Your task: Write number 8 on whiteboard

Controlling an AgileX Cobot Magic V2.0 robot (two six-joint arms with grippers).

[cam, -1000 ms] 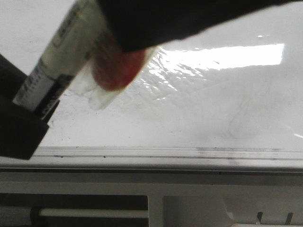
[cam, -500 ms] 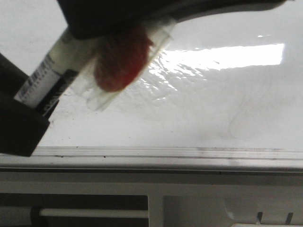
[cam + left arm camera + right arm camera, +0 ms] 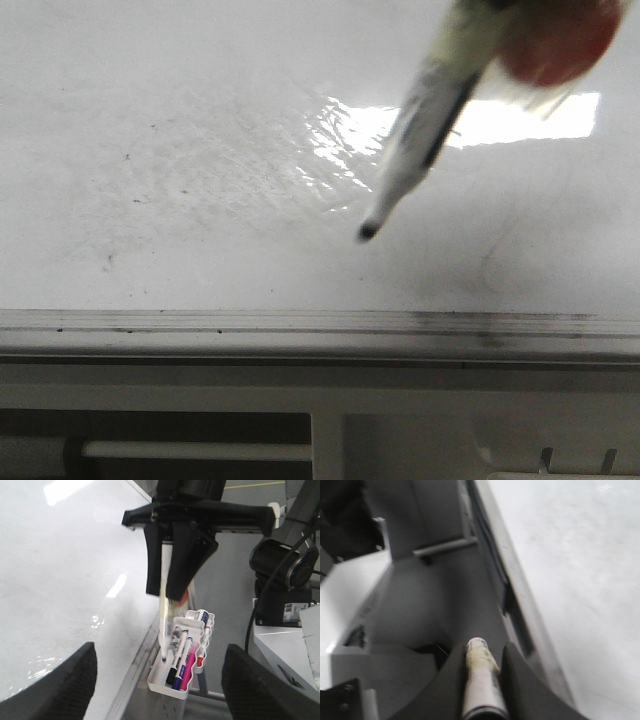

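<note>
Marker [image 3: 420, 140] in the right end effector [image 3: 172, 587] slants down from the upper right of the front view, its black tip hanging over the whiteboard [image 3: 200, 150], near the glare patch [image 3: 520, 120] and not far from the near edge strip [image 3: 300, 322]. Whether the tip touches the board cannot be told; the marker is blurred. The right end effector pinches the marker between its dark fingers [image 3: 520, 680], with the barrel's back end poking out between them in the right wrist view. The left end effector [image 3: 157, 682] is spread wide, holding nothing, and looks on from beside the board.

No number 8 shows on the board: only faint grey smudges and specks, plus a dim curved trace toward the right that I take for old eraser residue. So the writing step seems about to begin, with none of the figure laid down.

A white tray [image 3: 180, 675] of spare markers hangs off the board's edge, well clear of the working area.

Next, the tip likely has to settle lightly onto the board and trace two joined loops, closing the line where it began. Too little pressure would leave gaps; too much, at this slant, could make the marker slip in the grip.
</note>
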